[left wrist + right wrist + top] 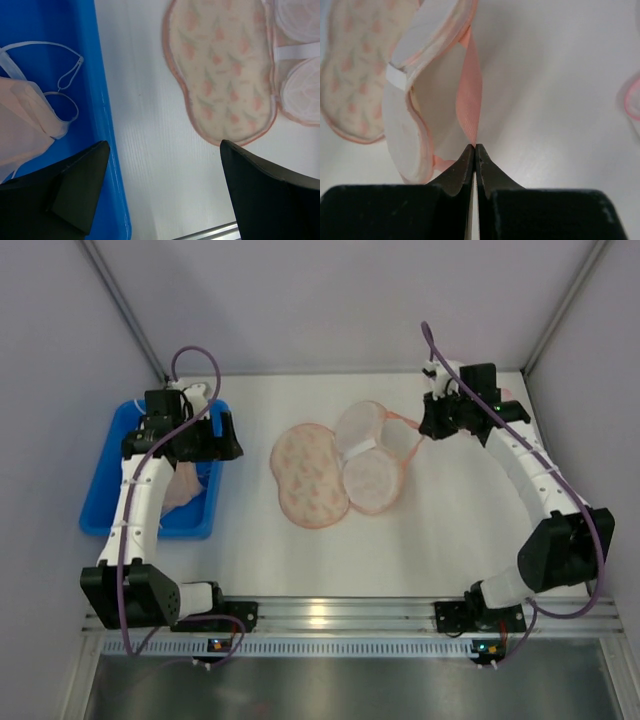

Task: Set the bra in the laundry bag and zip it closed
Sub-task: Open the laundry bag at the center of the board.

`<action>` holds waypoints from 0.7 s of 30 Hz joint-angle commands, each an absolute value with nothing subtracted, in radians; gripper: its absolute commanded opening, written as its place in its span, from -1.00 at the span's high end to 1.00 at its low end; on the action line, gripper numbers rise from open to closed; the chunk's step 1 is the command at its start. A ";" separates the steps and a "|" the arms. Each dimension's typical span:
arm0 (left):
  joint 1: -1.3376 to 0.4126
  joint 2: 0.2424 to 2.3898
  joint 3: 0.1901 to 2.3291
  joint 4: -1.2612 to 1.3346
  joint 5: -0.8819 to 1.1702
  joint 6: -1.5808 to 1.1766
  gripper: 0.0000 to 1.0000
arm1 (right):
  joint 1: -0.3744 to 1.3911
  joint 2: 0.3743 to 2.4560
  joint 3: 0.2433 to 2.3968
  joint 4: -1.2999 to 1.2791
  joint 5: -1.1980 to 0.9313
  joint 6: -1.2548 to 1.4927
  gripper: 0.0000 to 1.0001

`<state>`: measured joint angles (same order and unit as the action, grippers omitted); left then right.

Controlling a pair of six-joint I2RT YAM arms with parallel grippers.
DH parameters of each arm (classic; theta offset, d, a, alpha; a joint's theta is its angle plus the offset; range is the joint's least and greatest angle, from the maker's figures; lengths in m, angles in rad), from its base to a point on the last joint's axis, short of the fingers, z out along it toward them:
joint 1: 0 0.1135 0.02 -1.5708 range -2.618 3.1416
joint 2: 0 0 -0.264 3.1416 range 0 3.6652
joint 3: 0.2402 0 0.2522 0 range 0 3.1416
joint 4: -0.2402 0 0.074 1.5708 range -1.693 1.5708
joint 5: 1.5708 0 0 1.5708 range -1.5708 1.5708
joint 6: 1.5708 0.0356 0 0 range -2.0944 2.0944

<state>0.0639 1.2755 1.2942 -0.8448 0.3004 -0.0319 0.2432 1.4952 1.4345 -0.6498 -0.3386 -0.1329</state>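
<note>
The bra (186,486), pale pink with thin white straps, lies in the blue tray (108,468) at the left; it also shows in the left wrist view (22,125). The laundry bag (314,476) lies open mid-table, its floral half flat and its white mesh half (368,458) to the right, partly raised. My left gripper (226,436) is open and empty over the tray's right rim (107,150). My right gripper (474,146) is shut on the bag's pink strap (469,95), right of the bag (410,85), also seen from above (429,430).
The blue tray stands against the left wall. A small pink loop (631,97) lies on the table at the far right, behind my right arm. Bare white table (300,560) lies between the bag and the metal rail at the near edge.
</note>
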 commanded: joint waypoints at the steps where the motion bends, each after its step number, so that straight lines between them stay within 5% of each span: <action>1: 0.069 1.301 1.324 -0.795 0.344 -0.026 -0.97 | 0.131 1.445 1.311 -0.620 -0.276 -0.213 1.00; 7: 0.069 1.336 1.322 -0.784 0.373 -0.028 -0.97 | 0.009 1.473 1.169 -0.606 -0.206 -0.296 1.00; 9: 0.068 1.347 1.324 -0.782 0.376 -0.029 -0.97 | -0.029 1.502 1.166 -0.629 -0.201 -0.320 0.82; 13: 0.069 1.361 1.321 -0.782 0.403 -0.015 -0.97 | -0.037 1.549 1.228 -0.721 -0.181 -0.370 -0.75; 14: 0.069 1.361 1.321 -0.782 0.411 -0.009 -0.97 | -0.041 1.543 1.239 -0.727 -0.179 -0.371 -0.95; 21: 0.069 1.356 1.318 -0.782 0.422 0.011 -0.96 | -0.020 1.517 1.292 -0.781 -0.340 -0.420 -0.94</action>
<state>0.0639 1.3624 1.2942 -0.8246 0.3950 -0.0078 -0.0357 1.5513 1.2488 -0.7349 -0.2459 -0.3698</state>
